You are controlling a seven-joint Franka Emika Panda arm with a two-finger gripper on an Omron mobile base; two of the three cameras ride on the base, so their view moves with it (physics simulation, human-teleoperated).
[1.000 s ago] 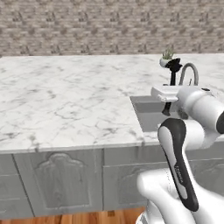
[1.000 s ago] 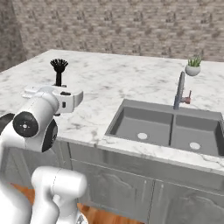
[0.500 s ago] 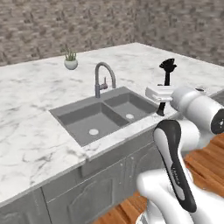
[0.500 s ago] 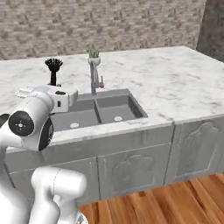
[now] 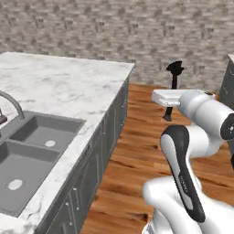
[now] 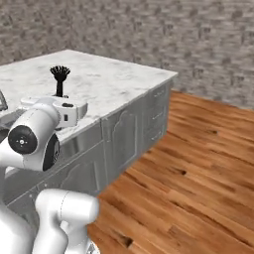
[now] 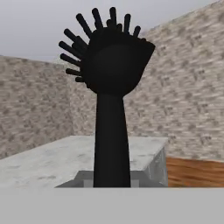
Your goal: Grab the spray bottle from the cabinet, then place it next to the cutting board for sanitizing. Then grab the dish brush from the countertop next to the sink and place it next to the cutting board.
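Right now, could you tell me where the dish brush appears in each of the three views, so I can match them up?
Left base view: dish brush upright at upper right, above the white hand, over the wooden floor.
Right base view: upper left, rising above the hand, with the countertop behind it.
Hand view: centre, head up.
Shared landmark: the countertop's far corner before the stone wall.

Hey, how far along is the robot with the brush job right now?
Pickup looks done: the brush stands upright in the end effector, lifted off the countertop beside the sink. In hand: carrying it over the wood floor. Left: setting it next to the cutting board.
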